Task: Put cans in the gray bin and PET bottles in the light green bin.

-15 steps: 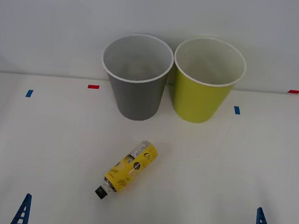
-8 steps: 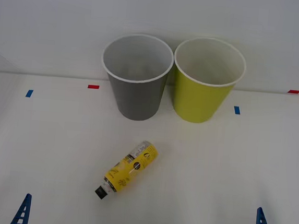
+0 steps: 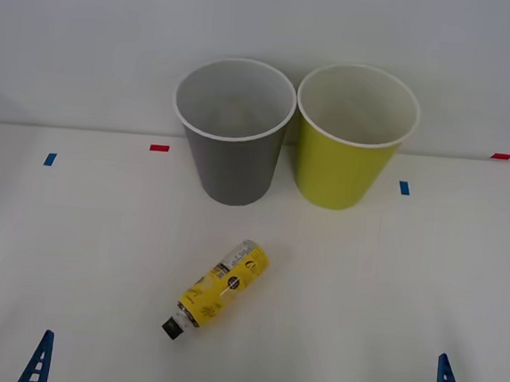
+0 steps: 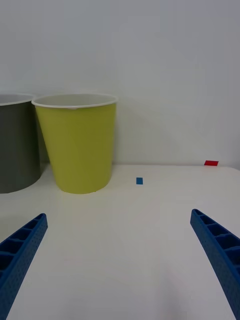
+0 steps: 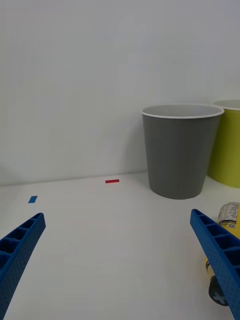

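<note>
Well above the table's near edge, left gripper (image 5: 117, 265) spread wide, holding nothing. PET bottle (image 3: 218, 287) lies flat mid-table in front of gray bin (image 3: 232, 135), long axis diagonal, black cap toward near-left, base toward light green bin (image 3: 353, 141). Right gripper (image 4: 120, 260) wide too; its wrist view adds red tape (image 4: 211, 163)

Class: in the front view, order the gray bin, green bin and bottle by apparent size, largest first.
1-2. green bin and gray bin: look alike, unranked.
3. bottle: clearly smallest.
</note>
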`<act>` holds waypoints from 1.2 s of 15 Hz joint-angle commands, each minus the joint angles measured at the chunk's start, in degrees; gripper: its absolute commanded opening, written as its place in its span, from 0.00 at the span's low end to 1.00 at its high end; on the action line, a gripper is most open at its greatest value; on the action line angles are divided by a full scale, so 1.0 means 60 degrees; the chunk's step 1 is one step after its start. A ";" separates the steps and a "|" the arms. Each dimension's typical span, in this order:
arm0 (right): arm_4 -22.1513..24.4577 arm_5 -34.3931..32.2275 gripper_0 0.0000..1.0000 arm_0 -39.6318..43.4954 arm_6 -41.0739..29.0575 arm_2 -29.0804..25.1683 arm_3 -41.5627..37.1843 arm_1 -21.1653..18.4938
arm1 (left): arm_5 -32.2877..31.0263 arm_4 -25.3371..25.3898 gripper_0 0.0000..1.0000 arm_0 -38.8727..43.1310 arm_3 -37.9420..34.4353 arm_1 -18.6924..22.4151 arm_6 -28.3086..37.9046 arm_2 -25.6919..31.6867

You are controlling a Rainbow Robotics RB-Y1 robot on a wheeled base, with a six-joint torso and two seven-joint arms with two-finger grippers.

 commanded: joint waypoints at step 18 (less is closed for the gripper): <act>0.0000 0.0000 1.00 0.0000 0.0000 0.0000 0.0000 0.0000 | 0.0001 0.0000 1.00 0.0000 0.0000 0.0000 0.0000 0.0000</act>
